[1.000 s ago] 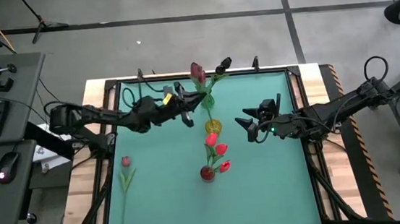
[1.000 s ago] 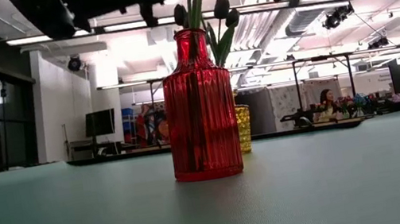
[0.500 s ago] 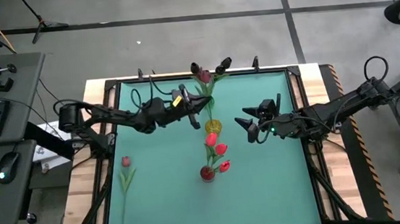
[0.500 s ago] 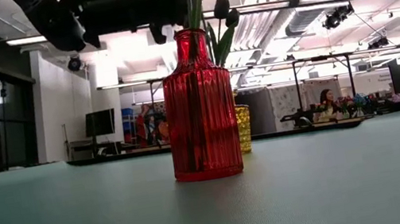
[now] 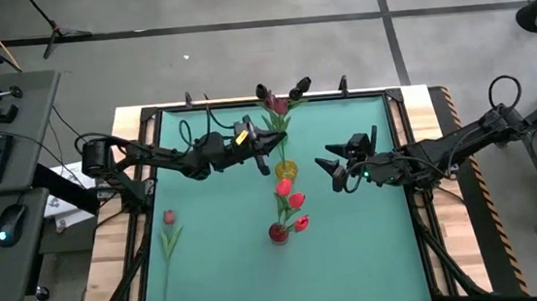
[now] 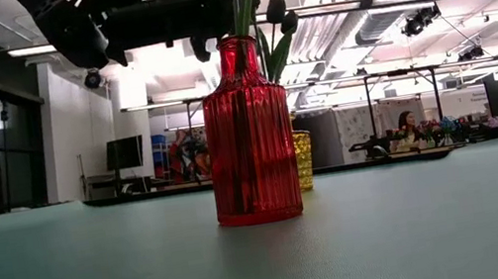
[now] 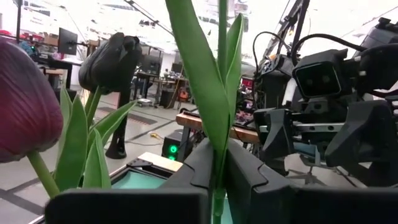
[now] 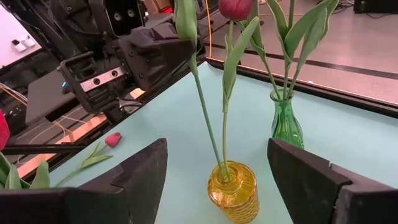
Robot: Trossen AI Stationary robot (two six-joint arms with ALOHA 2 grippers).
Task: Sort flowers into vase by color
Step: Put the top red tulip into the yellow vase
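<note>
Listing what I can see from the console.

Left gripper (image 5: 266, 148): closed tight on the thin green stem of a dark pink-maroon tulip (image 8: 234, 7), whose stem foot already sits in the ribbed yellow glass vase (image 8: 232, 184) mid-table.

Right gripper (image 5: 327, 168): fingers spread wide, holding nothing, waiting just right of the yellow vase.

Ribbed red glass vase (image 6: 248, 132): near side of the table, holding several bright red tulips (image 5: 290, 200). I count that colour as sorted.

Small green glass vase (image 8: 286, 123): far edge, holding near-black tulips (image 7: 114, 57).

One loose pink-headed tulip (image 5: 168, 230): lying flat on the green table mat (image 5: 355, 250), left side, well apart from the vases. Still to place, as I judge it.

Not determinable: exact flower counts per vase; the red vase blocks most of the yellow one in the low view.
</note>
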